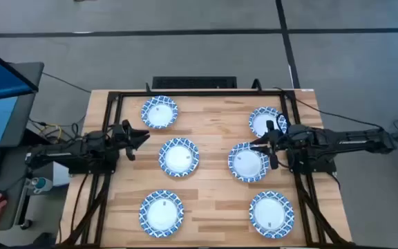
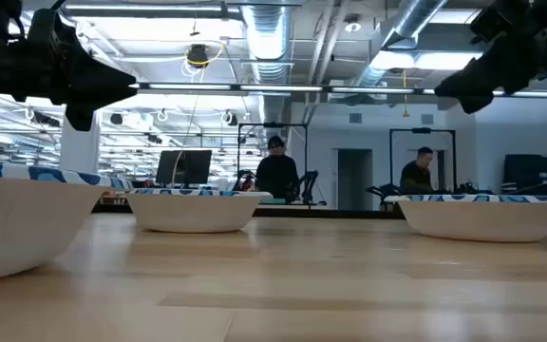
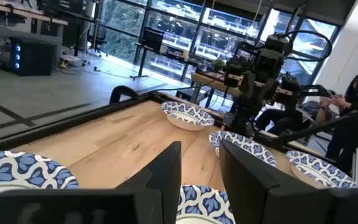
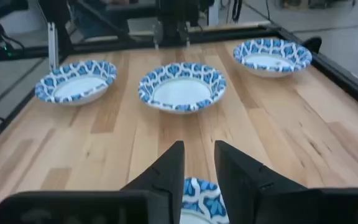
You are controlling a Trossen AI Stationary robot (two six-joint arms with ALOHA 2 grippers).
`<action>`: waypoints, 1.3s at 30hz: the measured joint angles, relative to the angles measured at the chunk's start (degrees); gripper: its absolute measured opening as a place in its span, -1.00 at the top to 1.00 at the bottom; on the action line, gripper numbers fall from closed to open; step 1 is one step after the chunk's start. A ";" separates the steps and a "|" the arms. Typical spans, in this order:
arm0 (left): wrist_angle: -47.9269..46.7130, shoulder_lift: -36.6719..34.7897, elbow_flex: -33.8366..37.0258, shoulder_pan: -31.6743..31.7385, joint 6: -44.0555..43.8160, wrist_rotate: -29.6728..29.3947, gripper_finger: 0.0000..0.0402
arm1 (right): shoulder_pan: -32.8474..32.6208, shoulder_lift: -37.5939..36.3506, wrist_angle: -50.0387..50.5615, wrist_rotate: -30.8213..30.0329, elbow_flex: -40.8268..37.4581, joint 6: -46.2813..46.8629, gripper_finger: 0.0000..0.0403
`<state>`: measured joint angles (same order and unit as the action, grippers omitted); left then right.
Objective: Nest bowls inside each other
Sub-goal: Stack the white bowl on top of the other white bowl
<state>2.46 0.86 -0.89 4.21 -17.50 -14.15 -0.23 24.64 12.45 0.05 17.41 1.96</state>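
- Six bowls (image 1: 179, 157) sit apart on the table (image 1: 213, 131), two columns of three.
- Left gripper (image 1: 141, 137) at 9 o'clock, jaws parted slightly, empty.
- Right gripper (image 1: 256, 146) over the 3 o'clock middle bowl (image 1: 247, 163), jaws slightly apart, empty.

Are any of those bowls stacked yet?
No. All six bowls sit apart, upright and empty on the table.

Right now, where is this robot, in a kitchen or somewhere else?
Not a kitchen: probably a robotics lab or workshop. Bare pipes and ducts run along the ceiling, people sit at desks with a monitor, and the bowls lie on a wooden table between the left pincer and right pincer.
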 joint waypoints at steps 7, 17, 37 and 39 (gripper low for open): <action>-0.30 0.00 -0.09 0.00 -0.16 -0.02 0.50 | 0.00 0.00 2.56 -0.02 0.00 -0.31 0.44; -0.42 0.00 -0.13 0.00 -4.69 -0.04 0.50 | -0.02 0.05 2.44 0.00 0.00 -0.33 0.44; -7.00 9.32 -16.36 0.00 1.46 -0.98 0.50 | -0.02 2.20 -0.98 -1.13 10.41 -1.96 0.44; -11.76 14.52 -21.82 0.02 1.62 -2.72 0.50 | -0.01 4.12 2.83 -4.16 14.29 -2.42 0.44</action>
<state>-9.30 15.38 -22.70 4.23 -15.87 -16.87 -0.24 28.76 15.27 -4.11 31.70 -0.46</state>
